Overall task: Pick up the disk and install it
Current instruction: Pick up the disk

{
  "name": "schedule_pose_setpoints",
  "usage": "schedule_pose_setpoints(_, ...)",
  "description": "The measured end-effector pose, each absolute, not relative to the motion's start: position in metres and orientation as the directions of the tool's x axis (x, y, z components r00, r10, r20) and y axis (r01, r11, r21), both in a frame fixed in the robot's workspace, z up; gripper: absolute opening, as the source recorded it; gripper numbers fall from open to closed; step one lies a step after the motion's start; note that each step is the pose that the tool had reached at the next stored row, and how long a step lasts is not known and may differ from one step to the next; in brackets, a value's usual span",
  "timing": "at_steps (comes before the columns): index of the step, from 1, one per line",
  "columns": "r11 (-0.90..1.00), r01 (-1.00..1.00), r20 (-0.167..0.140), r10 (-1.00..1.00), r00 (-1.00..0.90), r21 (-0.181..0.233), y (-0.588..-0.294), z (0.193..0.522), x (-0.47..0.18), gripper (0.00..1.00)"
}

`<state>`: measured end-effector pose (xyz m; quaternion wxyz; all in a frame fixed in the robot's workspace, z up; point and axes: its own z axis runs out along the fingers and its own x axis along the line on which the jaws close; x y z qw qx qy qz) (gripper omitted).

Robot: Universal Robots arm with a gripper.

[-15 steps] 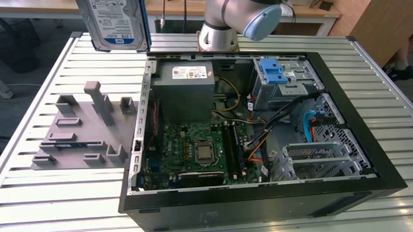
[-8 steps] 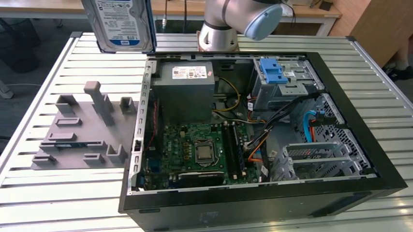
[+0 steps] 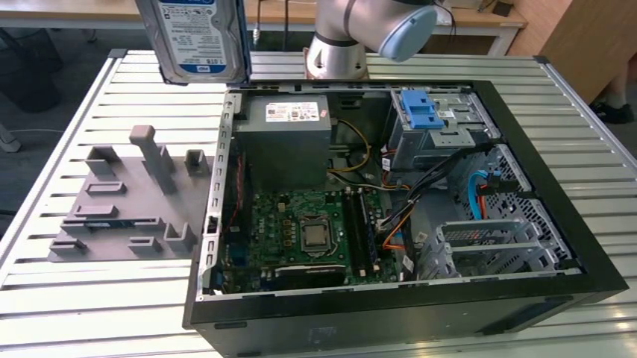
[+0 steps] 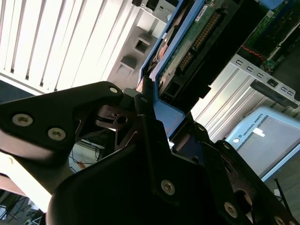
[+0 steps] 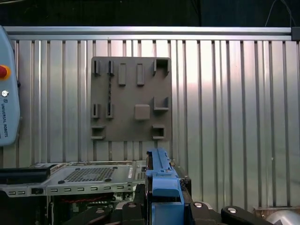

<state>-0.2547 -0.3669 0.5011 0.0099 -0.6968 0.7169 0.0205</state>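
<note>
- firstly, finds a black computer case [image 3: 398, 317] lying on its side on the slatted metal desk [image 3: 89, 306], open side up.
- holds, in its far corner on the exterior view's left, a large grey metal box [image 3: 289, 142] with a small white sticker.
- carries just nearer than that box a green motherboard [image 3: 298, 231] with a square processor socket at its middle.
- houses on the exterior view's right a metal drive cage [image 3: 438, 142] topped by a bright blue latch bracket [image 3: 423, 112], with dark cables [image 3: 448, 179] trailing beneath.
- lays beside the case, on the exterior view's left, a grey fixture plate [image 3: 119, 201] with raised blocks and slots, flat on the desk.
- hoists the disk [image 3: 194, 37] well clear of the desk, upright, at the upper left of the exterior view, past the case's far corner.
- looks silver-grey, with a white-and-blue label face turned to the exterior camera, blue plastic rails along the edges, and a green circuit board underneath in the second wrist view.
- pinches that disk with the pincer [image 4: 166, 119], black fingers [image 4: 147, 126] pressed onto one blue rail.
</note>
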Motion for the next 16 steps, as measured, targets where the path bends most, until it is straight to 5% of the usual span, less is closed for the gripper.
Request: schedule_pose_setpoints(16,0.028,-0.999,-0.043,-0.999,-0.029,0.016,-0.380,0.501,-0.228,0.36)
